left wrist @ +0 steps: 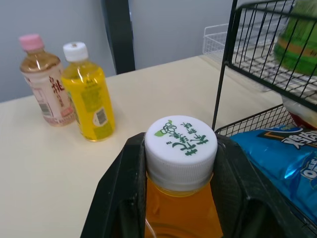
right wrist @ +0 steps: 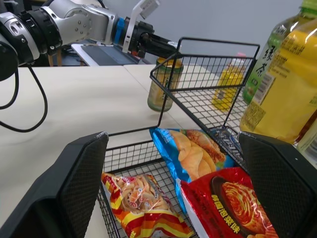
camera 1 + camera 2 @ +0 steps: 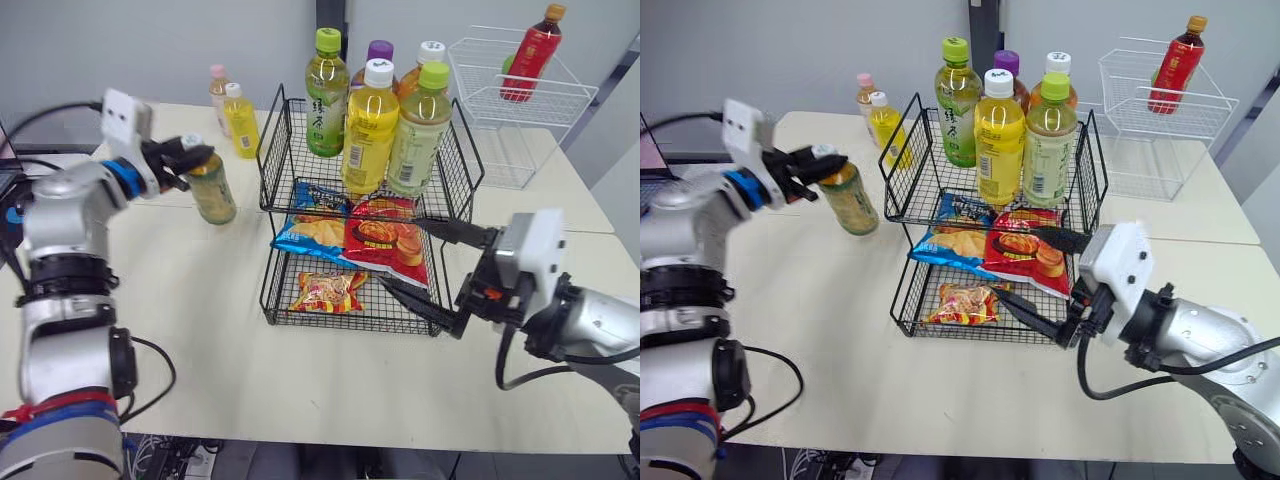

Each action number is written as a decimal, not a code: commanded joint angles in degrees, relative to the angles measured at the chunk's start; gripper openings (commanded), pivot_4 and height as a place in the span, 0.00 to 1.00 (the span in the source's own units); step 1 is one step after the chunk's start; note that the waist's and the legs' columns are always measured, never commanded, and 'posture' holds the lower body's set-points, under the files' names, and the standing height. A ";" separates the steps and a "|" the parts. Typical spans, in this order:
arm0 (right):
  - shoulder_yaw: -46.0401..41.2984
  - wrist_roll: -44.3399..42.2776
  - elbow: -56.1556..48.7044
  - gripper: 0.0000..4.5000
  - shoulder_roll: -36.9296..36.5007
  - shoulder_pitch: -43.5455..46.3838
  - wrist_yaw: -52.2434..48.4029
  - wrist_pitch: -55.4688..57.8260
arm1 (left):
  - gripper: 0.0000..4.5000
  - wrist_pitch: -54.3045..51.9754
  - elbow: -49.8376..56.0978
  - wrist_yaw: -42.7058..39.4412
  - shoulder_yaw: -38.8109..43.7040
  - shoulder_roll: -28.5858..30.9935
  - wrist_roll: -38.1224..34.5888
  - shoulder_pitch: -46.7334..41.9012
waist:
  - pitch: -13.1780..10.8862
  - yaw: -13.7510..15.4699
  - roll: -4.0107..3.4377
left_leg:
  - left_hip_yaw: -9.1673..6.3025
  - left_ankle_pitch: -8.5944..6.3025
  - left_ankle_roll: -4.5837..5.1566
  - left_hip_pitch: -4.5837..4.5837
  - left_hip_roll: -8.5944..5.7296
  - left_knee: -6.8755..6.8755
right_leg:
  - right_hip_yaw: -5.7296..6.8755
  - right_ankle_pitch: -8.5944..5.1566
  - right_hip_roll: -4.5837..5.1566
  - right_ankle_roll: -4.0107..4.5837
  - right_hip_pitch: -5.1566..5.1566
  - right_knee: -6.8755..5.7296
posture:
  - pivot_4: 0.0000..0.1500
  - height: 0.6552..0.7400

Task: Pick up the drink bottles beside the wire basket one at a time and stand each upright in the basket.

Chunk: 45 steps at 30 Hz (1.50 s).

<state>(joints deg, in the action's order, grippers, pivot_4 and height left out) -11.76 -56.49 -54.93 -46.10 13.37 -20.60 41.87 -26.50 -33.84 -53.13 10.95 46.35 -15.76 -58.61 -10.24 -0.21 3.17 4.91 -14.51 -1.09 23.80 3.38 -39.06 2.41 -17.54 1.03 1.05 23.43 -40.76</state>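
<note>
upper left: left gripper (image 3: pixel 192 162) pinched the slick cap (image 1: pixel 181 144) of the full, heavy-looking bottle (image 3: pixel 214 192); its body seemed a surer hold. right gripper (image 3: pixel 402 254) gaped empty.

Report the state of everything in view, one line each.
amber bottle, capped, upright beside the wire basket.
left hand, shut on the amber bottle's cap.
right hand, open, by the basket's lower tier.
wire basket, top tier holds five upright bottles.
small yellow bottle, capped, upright.
pink-capped bottle, upright.
red bottle, capped, leaning in the white basket.
</note>
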 commanded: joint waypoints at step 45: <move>-4.97 -9.33 -2.22 1.00 -5.52 -1.05 17.98 -5.20 | 0.30 -0.25 -15.43 -22.15 -10.78 -13.85 3.23 -29.91 | -0.07 -0.12 -0.03 | 0.08 0.02 -0.01 0.02 -0.06 0.01 | -0.15 -0.05 -0.01 0.04 0.09 -0.04 | 1.00 1.00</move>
<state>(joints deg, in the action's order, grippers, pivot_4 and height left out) -16.47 -66.38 -56.07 -51.60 11.70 -2.64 37.81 -28.23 -49.97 -75.13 0.26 32.27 -12.94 -87.75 -10.31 -0.33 3.14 4.99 -14.49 -1.10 23.83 3.32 -39.05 2.27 -17.60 1.02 1.09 23.52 -40.80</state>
